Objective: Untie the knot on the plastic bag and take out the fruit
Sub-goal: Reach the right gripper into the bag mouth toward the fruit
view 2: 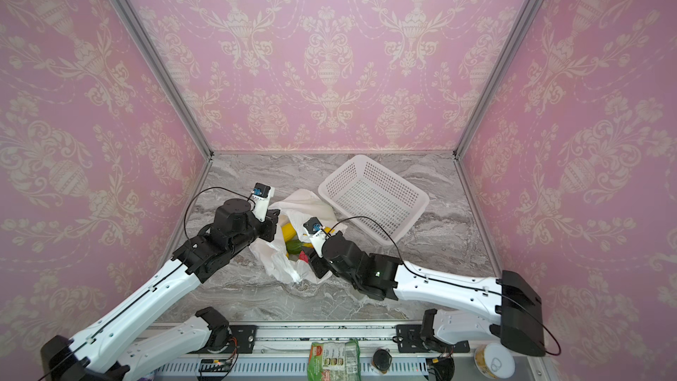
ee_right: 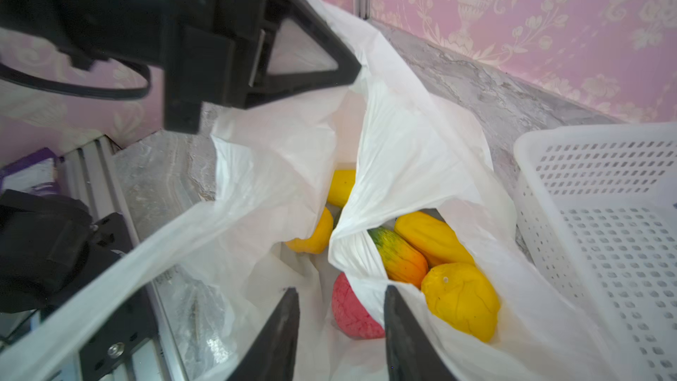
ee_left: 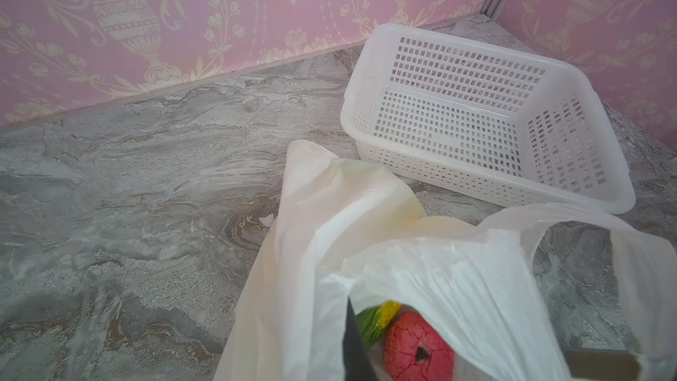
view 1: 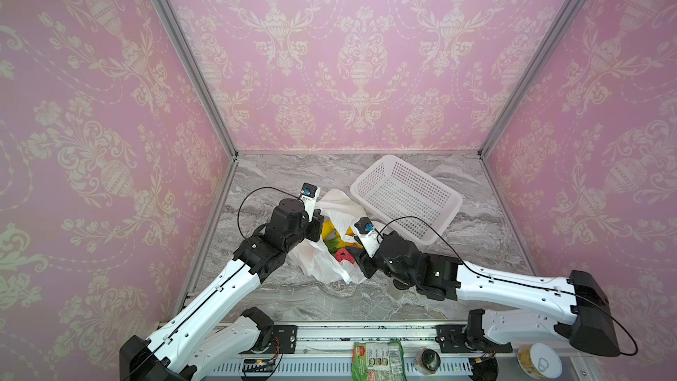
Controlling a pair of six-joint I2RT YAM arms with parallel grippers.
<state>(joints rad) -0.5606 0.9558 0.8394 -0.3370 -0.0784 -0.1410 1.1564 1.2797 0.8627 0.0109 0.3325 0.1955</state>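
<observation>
The thin, crinkly, translucent white plastic bag (view 1: 320,263) lies slumped near the middle of the grey marble-patterned worktop (view 1: 274,177), between the two arms, with its mouth open. No knot shows anywhere; one handle loop (ee_left: 571,236) lies slack, so I judge the untying done and the fruit-lifting due. The left fingers (ee_right: 311,84) are closed on the bag's raised rim and hold that side up. The right fingers (ee_right: 401,331) stand apart inside the mouth, gripping nothing that I can see. The pink-red round fruit (ee_right: 353,318) lies between them and just ahead of their tips. A loose fold of the bag (ee_right: 361,269) hangs across its near side, against one finger. That fruit is round and offers no long axis to line up with. The oblong green-orange striped fruit (ee_right: 397,254) and the yellow fruit pieces (ee_right: 461,298) lie side by side just outside the gap, aslant to it. The right arm is plainly the nearer one; the likely snag is pinching plastic along with the fruit. A rigid white perforated basket (view 1: 372,183) waits just beside the bag, toward the far right corner. Pink damask-papered walls (view 1: 362,67) close in three sides.
</observation>
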